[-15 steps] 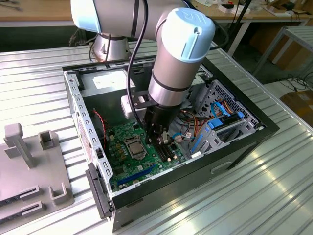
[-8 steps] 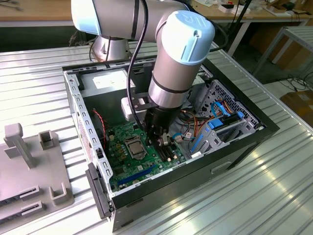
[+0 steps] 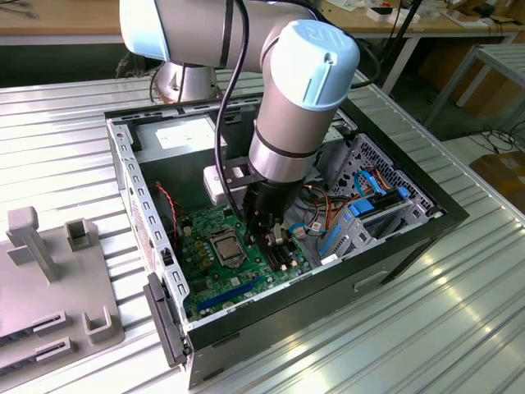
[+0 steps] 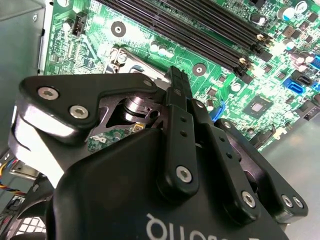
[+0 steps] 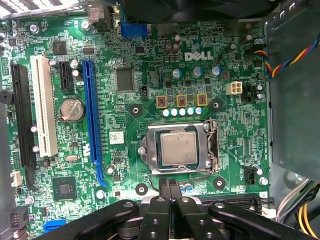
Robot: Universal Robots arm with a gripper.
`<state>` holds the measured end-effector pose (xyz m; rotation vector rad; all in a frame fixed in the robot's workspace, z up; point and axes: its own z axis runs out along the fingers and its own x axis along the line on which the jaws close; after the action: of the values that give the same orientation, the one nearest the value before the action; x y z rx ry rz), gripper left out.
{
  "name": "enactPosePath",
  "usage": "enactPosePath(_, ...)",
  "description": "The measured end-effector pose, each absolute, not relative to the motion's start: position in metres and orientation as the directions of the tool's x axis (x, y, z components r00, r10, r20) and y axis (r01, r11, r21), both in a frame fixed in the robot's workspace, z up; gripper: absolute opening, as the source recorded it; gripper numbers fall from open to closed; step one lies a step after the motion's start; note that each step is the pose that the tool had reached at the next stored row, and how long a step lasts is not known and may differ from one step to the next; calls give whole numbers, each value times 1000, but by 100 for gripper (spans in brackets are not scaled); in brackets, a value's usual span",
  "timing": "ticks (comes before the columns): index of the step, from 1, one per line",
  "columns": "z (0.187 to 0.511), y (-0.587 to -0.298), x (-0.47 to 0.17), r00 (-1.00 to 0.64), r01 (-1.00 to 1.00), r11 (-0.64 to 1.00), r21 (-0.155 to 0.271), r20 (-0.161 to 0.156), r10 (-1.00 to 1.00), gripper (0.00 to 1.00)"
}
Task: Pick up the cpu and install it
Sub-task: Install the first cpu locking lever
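Observation:
The cpu (image 5: 178,149) is a small silvery square lying flat inside the metal-framed socket (image 5: 210,150) on the green motherboard (image 5: 125,110). In the exterior view the cpu (image 3: 225,246) lies just to the left of my gripper (image 3: 275,240), which hangs low inside the open computer case (image 3: 394,246). My gripper (image 5: 169,186) is shut with nothing between its fingers, and it hovers beside the socket's edge, apart from the chip. In the second wrist view my gripper (image 4: 177,82) stands between the socket and the long black memory slots (image 4: 200,25).
Blue drive brackets and coloured cables (image 3: 361,209) crowd the case on the exterior view's right. Expansion slots (image 5: 42,105) and a coin battery (image 5: 72,107) lie on the board. A grey fixture (image 3: 49,279) stands on the metal table at the exterior view's left.

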<state>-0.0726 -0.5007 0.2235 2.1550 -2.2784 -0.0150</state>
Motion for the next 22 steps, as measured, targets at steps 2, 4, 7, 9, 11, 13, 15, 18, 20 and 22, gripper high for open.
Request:
enactPosePath(2, 222, -501, -73, -46, -999, 46, 11, -1, -999, 11)
enactPosePath(4, 220, -501, -73, -39, -999, 39, 11, -1, -999, 11)
enactPosePath(7, 219, -501, -73, -29, -1000, 29, 11, -1, -1000, 11)
enactPosePath(9, 217, -501, -73, -23, -1000, 23, 11, 0, -1000, 11)
enactPosePath(11, 216, -501, -73, -19, -1000, 19, 11, 1, -1000, 11)
enactPosePath(13, 215, -501, -73, -16, -1000, 16, 11, 2, -1000, 11)
enactPosePath(15, 215, -501, -73, -12, -1000, 12, 11, 3, -1000, 11)
enactPosePath(18, 213, -501, -73, -11, -1000, 11, 11, 3, -1000, 11)
enactPosePath(20, 213, -502, -73, -11, -1000, 11, 11, 3, -1000, 11)
enactPosePath(22, 212, -502, -73, -10, -1000, 10, 11, 4, -1000, 11)
